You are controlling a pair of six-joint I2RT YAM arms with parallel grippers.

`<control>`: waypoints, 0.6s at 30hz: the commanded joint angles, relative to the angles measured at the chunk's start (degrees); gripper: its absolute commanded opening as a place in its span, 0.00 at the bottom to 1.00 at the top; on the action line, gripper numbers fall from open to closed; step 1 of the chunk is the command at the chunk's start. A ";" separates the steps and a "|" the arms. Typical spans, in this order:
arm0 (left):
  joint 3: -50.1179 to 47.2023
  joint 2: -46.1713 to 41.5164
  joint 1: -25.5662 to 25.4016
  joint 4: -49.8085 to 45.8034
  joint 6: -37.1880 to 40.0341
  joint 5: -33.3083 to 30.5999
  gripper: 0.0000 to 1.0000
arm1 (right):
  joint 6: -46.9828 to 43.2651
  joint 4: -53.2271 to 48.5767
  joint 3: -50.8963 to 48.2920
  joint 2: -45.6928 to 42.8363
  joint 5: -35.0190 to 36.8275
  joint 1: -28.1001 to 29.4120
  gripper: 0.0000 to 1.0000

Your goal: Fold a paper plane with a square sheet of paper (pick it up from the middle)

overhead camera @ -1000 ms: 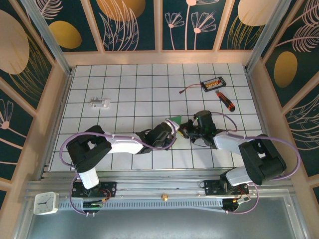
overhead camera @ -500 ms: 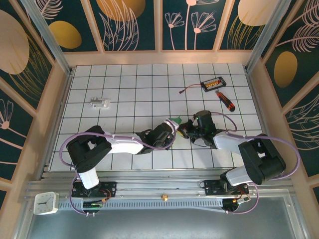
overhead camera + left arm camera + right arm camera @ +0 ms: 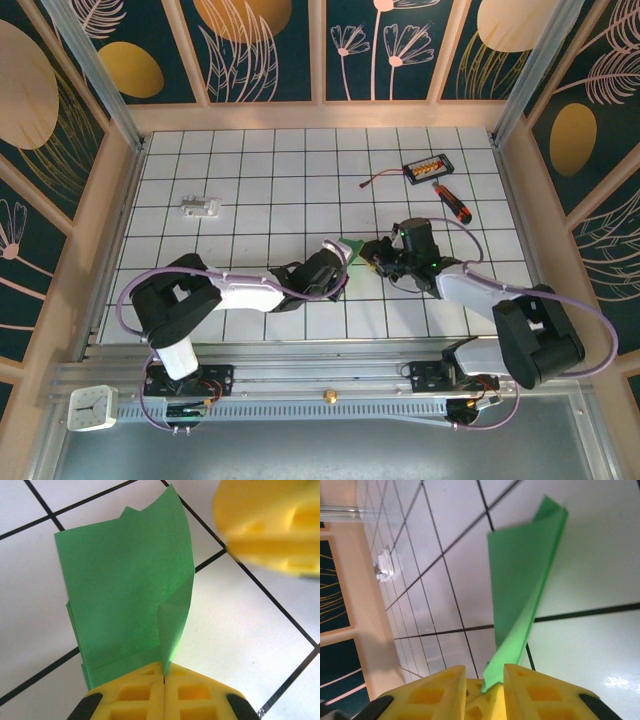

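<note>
The square sheet of paper is folded into a narrow, layered green shape held just above the tiles at mid-table. My left gripper comes in from the left. In the left wrist view its yellow jaws are pressed together on the paper's lower edge. My right gripper faces it from the right. In the right wrist view the gripper is open with a clear gap, and the creased tip of the paper rests loosely between its fingers. One right finger appears blurred in the left wrist view.
A small black box with orange parts and a trailing wire lies at the back right, with a black-and-orange utility knife beside it. A small white part sits at the left, seen far off from the right wrist. Wooden walls ring the tiled floor.
My left gripper has shut on the green paper. My right gripper's jaws have parted and let go of the paper's tip, and that arm has drawn slightly right.
</note>
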 commanded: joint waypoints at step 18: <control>-5.45 -1.30 0.93 14.85 -20.46 8.75 0.00 | -20.10 -8.79 3.84 -0.98 3.18 -3.06 0.36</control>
